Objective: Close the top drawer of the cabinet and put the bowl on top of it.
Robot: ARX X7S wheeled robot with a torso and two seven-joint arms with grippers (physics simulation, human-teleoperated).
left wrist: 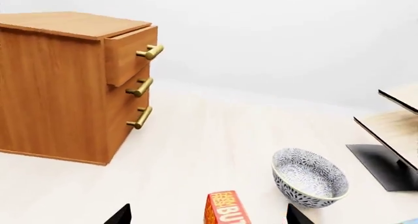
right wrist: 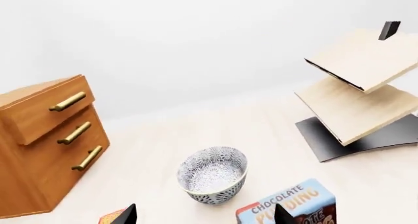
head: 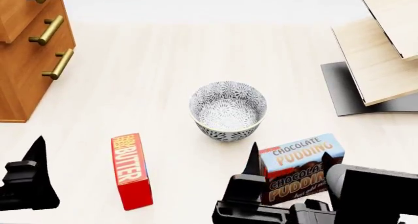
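Note:
The cabinet (left wrist: 52, 87) stands on the pale tabletop at the far left. Its top drawer (left wrist: 134, 53) is pulled partway out, its front proud of the two below; it also shows in the right wrist view (right wrist: 49, 111). The patterned bowl (head: 228, 110) sits upright in the middle of the table, empty, also seen as bowl (left wrist: 307, 177) and bowl (right wrist: 212, 175). My left gripper (left wrist: 209, 216) is open near the front left, one of its fingers (head: 34, 170) in the head view. My right gripper (right wrist: 203, 215) is open at the front, holding nothing, short of the bowl.
A red butter box (head: 130, 170) lies in front of the bowl to the left. A chocolate pudding box (head: 300, 165) lies in front to the right, close to my right gripper's fingers. A pale wood shelf structure (head: 379, 53) on a dark base stands at the right.

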